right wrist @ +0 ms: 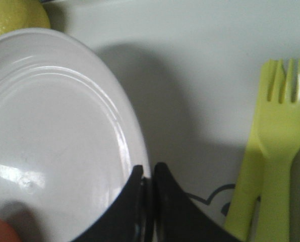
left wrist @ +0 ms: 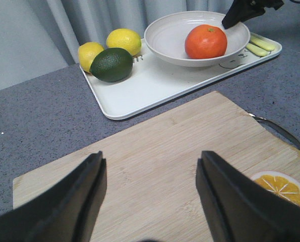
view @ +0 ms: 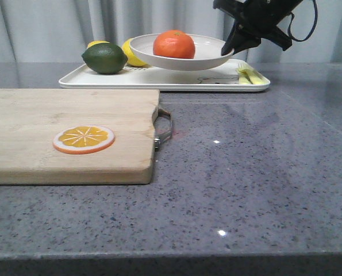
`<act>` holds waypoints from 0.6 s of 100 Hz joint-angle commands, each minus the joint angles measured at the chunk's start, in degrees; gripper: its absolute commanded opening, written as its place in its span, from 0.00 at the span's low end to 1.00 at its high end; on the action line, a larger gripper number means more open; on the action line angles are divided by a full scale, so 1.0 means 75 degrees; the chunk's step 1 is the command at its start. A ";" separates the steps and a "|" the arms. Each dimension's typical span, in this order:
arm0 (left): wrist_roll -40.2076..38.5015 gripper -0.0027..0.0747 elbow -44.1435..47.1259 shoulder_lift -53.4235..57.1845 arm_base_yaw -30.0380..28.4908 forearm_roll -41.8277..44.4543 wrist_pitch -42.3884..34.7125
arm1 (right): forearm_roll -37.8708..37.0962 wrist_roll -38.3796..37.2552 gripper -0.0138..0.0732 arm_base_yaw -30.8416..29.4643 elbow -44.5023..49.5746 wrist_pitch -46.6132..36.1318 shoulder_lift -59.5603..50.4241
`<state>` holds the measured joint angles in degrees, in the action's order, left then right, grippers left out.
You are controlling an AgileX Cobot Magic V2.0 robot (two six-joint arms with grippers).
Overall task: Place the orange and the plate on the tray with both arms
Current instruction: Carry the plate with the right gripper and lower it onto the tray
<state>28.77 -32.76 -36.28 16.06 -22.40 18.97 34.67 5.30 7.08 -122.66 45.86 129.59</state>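
Now my right gripper (view: 227,50) is pinching the rim of the plate (view: 208,46) on its right side, and the plate hangs just over the tray (view: 159,82), not yet resting on it, as I judge from the shadow under it. The orange (view: 174,44) sits inside the plate. I think this is the lowering step: next I must bring the plate down flat on the tray and only then release the rim, slowly, so the orange does not roll. My left gripper (left wrist: 150,194) is spread wide and holds nothing, above the cutting board (view: 73,129). On the tray also lie an avocado (view: 104,58), two lemons (left wrist: 123,41) and a yellow-green fork (right wrist: 278,136)
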 commanded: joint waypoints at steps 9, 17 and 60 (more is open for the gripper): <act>0.0013 0.53 -0.0213 0.0005 -0.0014 -0.0143 -0.0493 | 0.0278 0.0047 0.05 -0.0034 -0.0302 -0.0391 -0.0377; 0.0013 0.53 -0.0213 0.0005 -0.0014 -0.0143 -0.0493 | 0.0269 0.0047 0.05 -0.0034 -0.0302 -0.0416 -0.0308; 0.0013 0.53 -0.0213 0.0005 -0.0014 -0.0143 -0.0493 | 0.0269 0.0047 0.05 -0.0034 -0.0302 -0.0396 -0.0083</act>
<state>28.77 -32.76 -36.28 16.06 -22.40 18.97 34.79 5.19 7.08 -122.81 45.03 133.06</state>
